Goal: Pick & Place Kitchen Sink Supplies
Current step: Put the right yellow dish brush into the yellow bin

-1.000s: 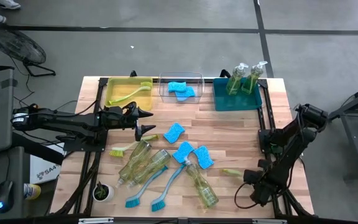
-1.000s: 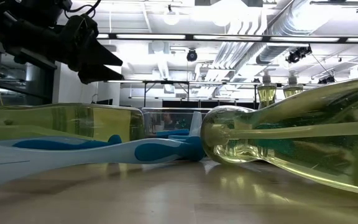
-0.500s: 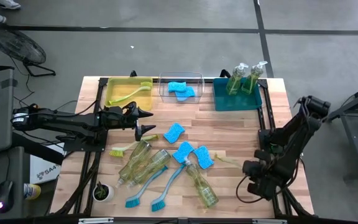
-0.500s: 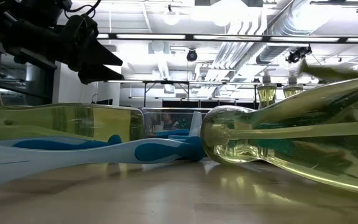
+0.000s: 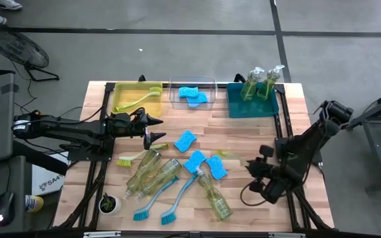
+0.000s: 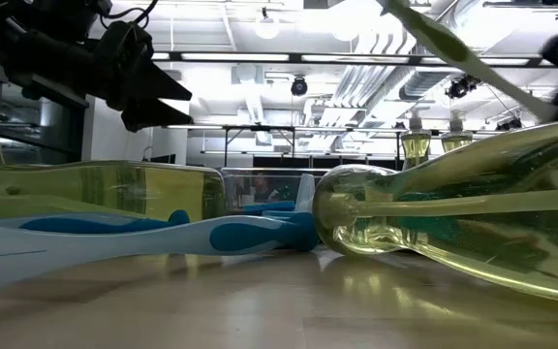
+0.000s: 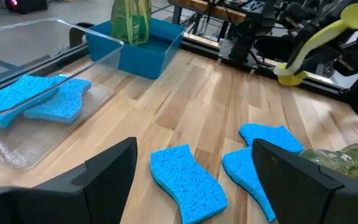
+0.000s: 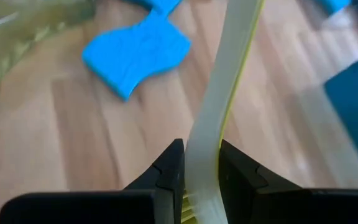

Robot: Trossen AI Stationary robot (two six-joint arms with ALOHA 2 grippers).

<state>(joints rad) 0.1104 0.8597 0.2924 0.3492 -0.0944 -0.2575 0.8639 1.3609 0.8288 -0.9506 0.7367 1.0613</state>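
Near the table's [image 5: 296, 125] right edge, right gripper [image 8: 199, 163] is clamping a yellow-green brush [image 8: 219, 106] aloft for binning; left gripper [image 5: 156, 129] is hovering open by the left edge.

Sponges [image 5: 185, 140] showing bright blue; dish brush [image 8: 219, 118] showing pale yellow-green; soap bottles [image 5: 152, 173] appearing clear yellow-green; beside the clear bin [image 5: 192, 94], bins showing yellow [image 5: 129, 98] and teal [image 5: 251, 104].

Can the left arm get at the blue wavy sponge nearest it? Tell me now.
Probably yes. The left tool hangs open just beside the blue wavy-edged sponge, and bare wooden table surrounds the sponge with nothing lying over it.
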